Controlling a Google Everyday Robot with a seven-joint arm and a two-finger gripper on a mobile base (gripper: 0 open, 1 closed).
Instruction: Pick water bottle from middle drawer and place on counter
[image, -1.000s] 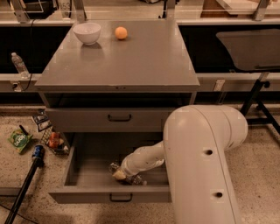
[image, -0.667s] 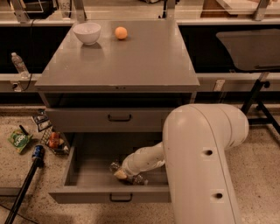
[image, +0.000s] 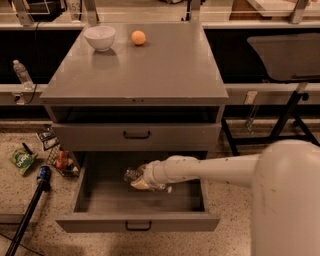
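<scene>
The middle drawer (image: 95, 200), the lowest grey one, is pulled open. My gripper (image: 139, 181) reaches into it from the right on a white arm. It is shut on the water bottle (image: 131, 174), a small clear crinkled bottle that lies crosswise in the grip. The bottle's clear end sticks out to the left, and its label is mostly hidden by the gripper. The bottle sits a little above the drawer floor, near the drawer's middle. The counter (image: 165, 70) is the glossy grey top of the cabinet above.
A white bowl (image: 100, 37) and an orange ball (image: 138, 37) stand at the counter's back left. The upper drawer (image: 136, 135) is closed. A label-less clear bottle (image: 22, 73) stands on a ledge at left. Packets and a basket (image: 60, 161) lie on the floor left.
My gripper and the bottle have risen together and moved toward the back of the drawer. The arm's big white body has shifted to the lower right.
</scene>
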